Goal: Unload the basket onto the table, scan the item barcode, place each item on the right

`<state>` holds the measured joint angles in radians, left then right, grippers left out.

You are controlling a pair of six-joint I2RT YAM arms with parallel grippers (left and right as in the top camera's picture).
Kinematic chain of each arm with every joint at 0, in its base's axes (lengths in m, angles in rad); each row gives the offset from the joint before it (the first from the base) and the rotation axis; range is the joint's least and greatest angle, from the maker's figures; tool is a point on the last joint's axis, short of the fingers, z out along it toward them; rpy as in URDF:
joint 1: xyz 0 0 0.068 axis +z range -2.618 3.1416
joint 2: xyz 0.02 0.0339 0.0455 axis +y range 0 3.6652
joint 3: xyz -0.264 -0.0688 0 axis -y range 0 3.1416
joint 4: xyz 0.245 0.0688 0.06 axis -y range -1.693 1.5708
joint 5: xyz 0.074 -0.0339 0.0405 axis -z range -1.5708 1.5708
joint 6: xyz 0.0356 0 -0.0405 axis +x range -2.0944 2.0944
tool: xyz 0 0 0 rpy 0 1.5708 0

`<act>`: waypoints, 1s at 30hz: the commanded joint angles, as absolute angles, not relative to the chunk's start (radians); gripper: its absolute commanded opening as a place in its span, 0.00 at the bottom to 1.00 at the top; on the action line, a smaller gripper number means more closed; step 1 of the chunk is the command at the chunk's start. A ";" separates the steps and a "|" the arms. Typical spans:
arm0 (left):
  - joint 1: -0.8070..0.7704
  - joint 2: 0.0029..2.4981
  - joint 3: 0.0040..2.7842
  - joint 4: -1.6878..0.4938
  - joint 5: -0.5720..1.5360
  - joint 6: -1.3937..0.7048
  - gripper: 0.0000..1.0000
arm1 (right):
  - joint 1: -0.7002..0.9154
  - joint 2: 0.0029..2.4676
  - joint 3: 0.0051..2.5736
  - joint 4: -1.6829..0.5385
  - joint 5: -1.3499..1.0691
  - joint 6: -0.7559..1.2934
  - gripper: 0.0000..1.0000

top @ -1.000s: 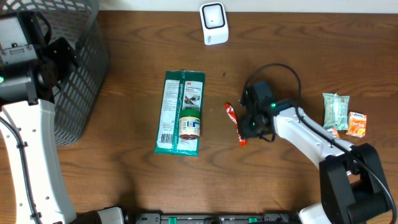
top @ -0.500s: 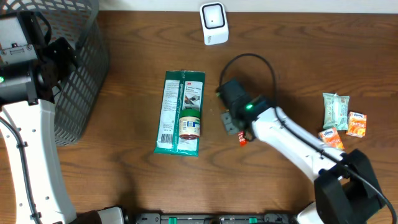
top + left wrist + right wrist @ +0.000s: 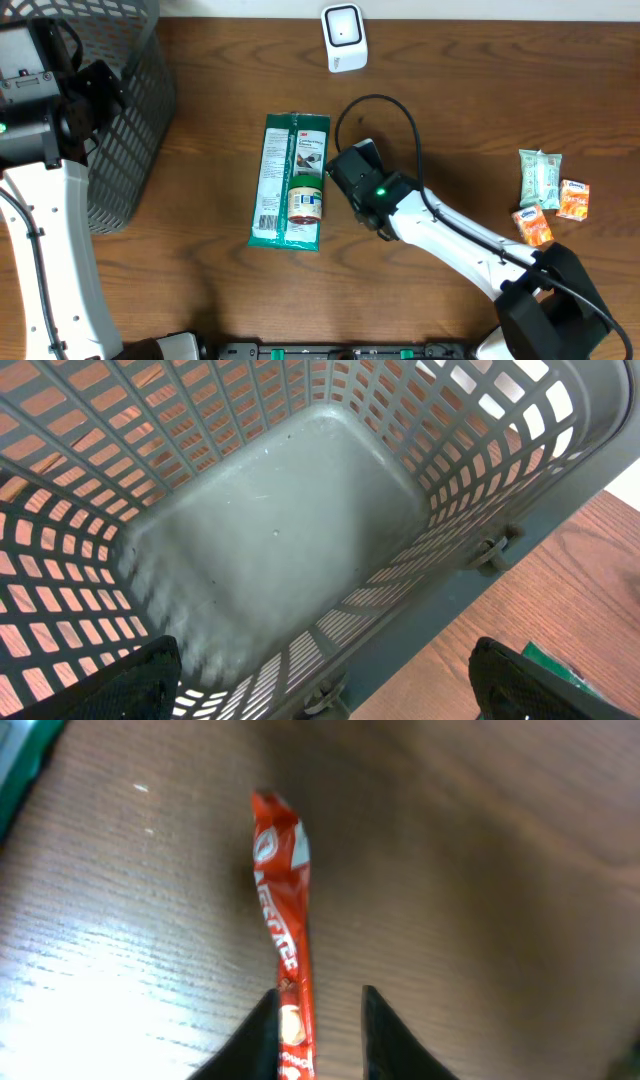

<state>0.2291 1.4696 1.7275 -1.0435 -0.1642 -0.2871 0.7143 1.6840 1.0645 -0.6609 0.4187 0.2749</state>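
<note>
A thin red stick sachet (image 3: 283, 910) lies on the wooden table, running lengthwise below the fingers of my right gripper (image 3: 320, 1015). The fingers do not touch it, and the jaws stand narrowly open above it. In the overhead view the right gripper (image 3: 362, 188) covers the sachet. The white barcode scanner (image 3: 344, 38) stands at the table's far edge. My left gripper (image 3: 325, 690) hangs wide open over the grey mesh basket (image 3: 300, 520), holding nothing.
A green 3M packet (image 3: 288, 165) with a small jar (image 3: 306, 200) on it lies just left of the right gripper. Three small snack packets (image 3: 540, 175) sit at the right. The basket (image 3: 135, 110) fills the back left corner.
The right arm has swung left over the red sachet, which now hides beneath it in the overhead view, and its jaws have narrowed. The left arm has not moved.
</note>
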 commanded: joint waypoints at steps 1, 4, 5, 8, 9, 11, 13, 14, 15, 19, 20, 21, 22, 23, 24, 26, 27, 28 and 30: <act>0.234 1.470 1.734 -1.044 -0.177 -0.278 0.93 | 0.651 1.686 1.055 -0.663 0.289 0.299 0.09; 0.234 1.470 1.734 -1.044 -0.177 -0.278 0.92 | 0.570 1.686 1.055 -0.655 0.178 0.299 0.06; 0.234 1.470 1.734 -1.044 -0.177 -0.278 0.92 | 0.538 1.686 1.055 -0.654 0.122 0.295 0.09; 0.234 1.470 1.734 -1.044 -0.177 -0.278 0.92 | 0.456 1.687 1.055 -0.654 -0.061 0.243 0.15; 0.234 1.470 1.734 -1.044 -0.177 -0.278 0.92 | 0.426 1.687 1.051 -0.651 -0.129 0.217 0.18; 0.234 1.470 1.734 -1.044 -0.177 -0.278 0.93 | 0.393 1.687 1.042 -0.643 -0.194 0.184 0.19; 0.234 1.470 1.734 -1.044 -0.177 -0.278 0.92 | 0.374 1.687 1.028 -0.627 -0.235 0.173 0.19; 0.234 1.470 1.734 -1.044 -0.177 -0.278 0.92 | 0.370 1.687 1.017 -0.614 -0.262 0.157 0.20; 0.234 1.470 1.734 -1.044 -0.177 -0.278 0.93 | 0.370 1.687 1.005 -0.598 -0.288 0.136 0.22; 0.234 1.470 1.734 -1.044 -0.177 -0.278 0.92 | 0.376 1.687 0.939 -0.509 -0.312 0.120 0.24; 0.234 1.470 1.734 -1.044 -0.177 -0.278 0.92 | 0.376 1.687 0.922 -0.487 -0.312 0.120 0.24; 0.234 1.470 1.734 -1.044 -0.177 -0.278 0.93 | 0.376 1.687 0.906 -0.465 -0.312 0.120 0.24; 0.234 1.470 1.734 -1.044 -0.177 -0.278 0.93 | 0.376 1.687 0.891 -0.444 -0.312 0.120 0.22; 0.234 1.470 1.734 -1.044 -0.177 -0.278 0.92 | 0.376 1.687 0.878 -0.427 -0.312 0.122 0.20; 0.234 1.470 1.734 -1.044 -0.177 -0.278 0.92 | 0.376 1.687 0.869 -0.414 -0.312 0.122 0.17; 0.234 1.470 1.734 -1.044 -0.177 -0.278 0.93 | 0.374 1.687 0.867 -0.409 -0.290 0.122 0.01; 0.234 1.470 1.734 -1.044 -0.177 -0.278 0.92 | 0.373 1.684 0.872 -0.410 -0.274 0.122 0.01; 0.234 1.470 1.734 -1.044 -0.177 -0.278 0.93 | 0.370 1.676 0.881 -0.417 -0.254 0.122 0.01; 0.234 1.470 1.734 -1.044 -0.177 -0.278 0.92 | 0.363 1.653 0.911 -0.454 -0.197 0.121 0.01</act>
<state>0.2291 1.4696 1.7275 -1.0431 -0.1638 -0.2871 0.3714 1.6840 0.8757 -0.4259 -0.2687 0.1314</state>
